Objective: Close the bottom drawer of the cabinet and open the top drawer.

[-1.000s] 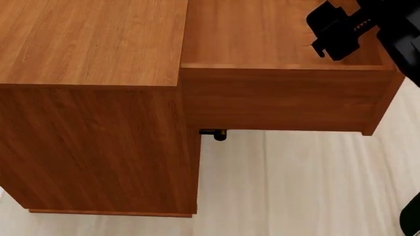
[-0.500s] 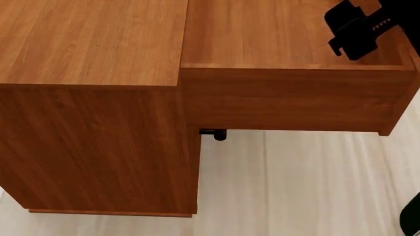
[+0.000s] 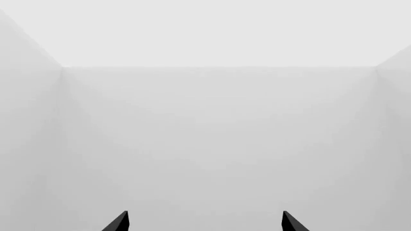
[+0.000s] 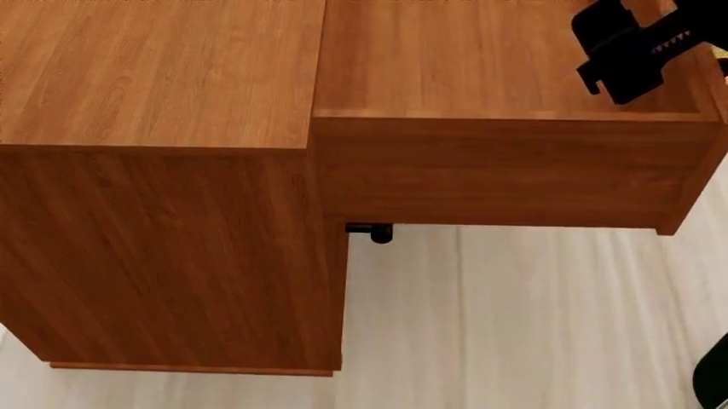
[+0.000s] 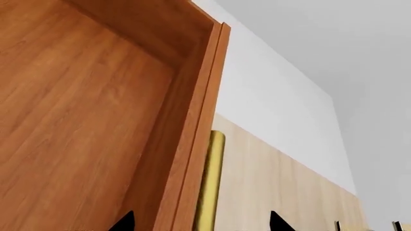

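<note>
The cabinet (image 4: pixel 159 77) shows from above in the head view. Its top drawer (image 4: pixel 489 170) stands pulled out to the right, its inside bare. My right gripper (image 4: pixel 632 51) hangs over the drawer's front end. In the right wrist view the gripper (image 5: pixel 200 222) is open, and its tips straddle the drawer's front panel (image 5: pixel 192 144) and brass bar handle (image 5: pixel 211 183) without touching them. My left gripper (image 3: pixel 204 222) is open and empty, facing a bare white wall; it is out of the head view. The bottom drawer is hidden under the top drawer.
A small dark piece (image 4: pixel 370 232) sticks out below the open drawer at the cabinet's front. Pale plank floor (image 4: pixel 512 315) lies beside and in front of the cabinet. White walls (image 5: pixel 289 96) stand beyond the drawer's front.
The top drawer slid further out to the right along with my right gripper, then stopped. In the last half second the gripper shifted only slightly.
</note>
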Available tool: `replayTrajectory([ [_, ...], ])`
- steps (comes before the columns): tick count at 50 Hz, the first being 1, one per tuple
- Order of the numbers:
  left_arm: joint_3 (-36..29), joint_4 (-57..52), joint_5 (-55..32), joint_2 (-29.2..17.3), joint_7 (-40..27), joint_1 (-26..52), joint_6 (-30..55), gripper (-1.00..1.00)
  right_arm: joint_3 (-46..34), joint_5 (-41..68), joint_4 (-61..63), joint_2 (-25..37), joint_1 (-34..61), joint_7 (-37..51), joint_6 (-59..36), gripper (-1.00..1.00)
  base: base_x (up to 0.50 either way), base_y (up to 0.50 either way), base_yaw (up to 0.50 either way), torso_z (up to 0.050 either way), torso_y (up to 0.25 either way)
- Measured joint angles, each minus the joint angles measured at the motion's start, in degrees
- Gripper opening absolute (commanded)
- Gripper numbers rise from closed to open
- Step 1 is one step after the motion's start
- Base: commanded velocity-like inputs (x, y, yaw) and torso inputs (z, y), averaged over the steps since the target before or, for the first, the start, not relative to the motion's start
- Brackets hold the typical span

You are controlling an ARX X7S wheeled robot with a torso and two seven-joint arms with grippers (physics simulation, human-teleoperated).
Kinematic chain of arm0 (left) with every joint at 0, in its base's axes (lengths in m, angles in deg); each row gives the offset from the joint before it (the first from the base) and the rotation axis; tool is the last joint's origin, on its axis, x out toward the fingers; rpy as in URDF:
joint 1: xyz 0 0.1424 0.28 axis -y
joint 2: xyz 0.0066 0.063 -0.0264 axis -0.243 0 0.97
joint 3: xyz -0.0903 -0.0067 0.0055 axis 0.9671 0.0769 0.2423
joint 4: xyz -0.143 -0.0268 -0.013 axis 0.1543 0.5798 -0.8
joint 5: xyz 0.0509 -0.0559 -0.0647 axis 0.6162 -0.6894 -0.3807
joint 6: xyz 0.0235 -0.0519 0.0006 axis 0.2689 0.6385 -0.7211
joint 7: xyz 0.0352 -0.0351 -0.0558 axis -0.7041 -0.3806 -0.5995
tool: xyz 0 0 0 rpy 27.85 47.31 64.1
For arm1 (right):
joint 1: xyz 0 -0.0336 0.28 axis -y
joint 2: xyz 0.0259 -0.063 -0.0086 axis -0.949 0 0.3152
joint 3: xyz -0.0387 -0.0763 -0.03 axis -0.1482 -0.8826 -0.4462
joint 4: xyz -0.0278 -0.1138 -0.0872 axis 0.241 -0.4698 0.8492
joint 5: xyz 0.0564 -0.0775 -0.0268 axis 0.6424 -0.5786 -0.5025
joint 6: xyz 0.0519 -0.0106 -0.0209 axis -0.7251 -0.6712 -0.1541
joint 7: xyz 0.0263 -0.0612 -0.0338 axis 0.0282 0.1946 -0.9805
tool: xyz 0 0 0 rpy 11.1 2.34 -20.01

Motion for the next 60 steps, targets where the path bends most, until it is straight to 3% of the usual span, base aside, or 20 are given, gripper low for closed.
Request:
replayTrajectory([
  [35, -0.1, -0.7, -1.4, -0.1, -0.9, 2.1, 1.4, 1.0, -0.3, -5.8, -2.7, -0.8, 9.4, -1.2, -0.9, 1.0, 0.0, 0.0, 0.0, 0.0, 0.0],
  [60, 0.1, -1.2, -2.1, -0.5, -1.3, 2.5, 1.6, 1.0, 5.7, -3.4, 2.6, 4.7, 12.4, 3.0, -4.5, 1.0, 0.0, 0.0, 0.0, 0.0, 0.0],
])
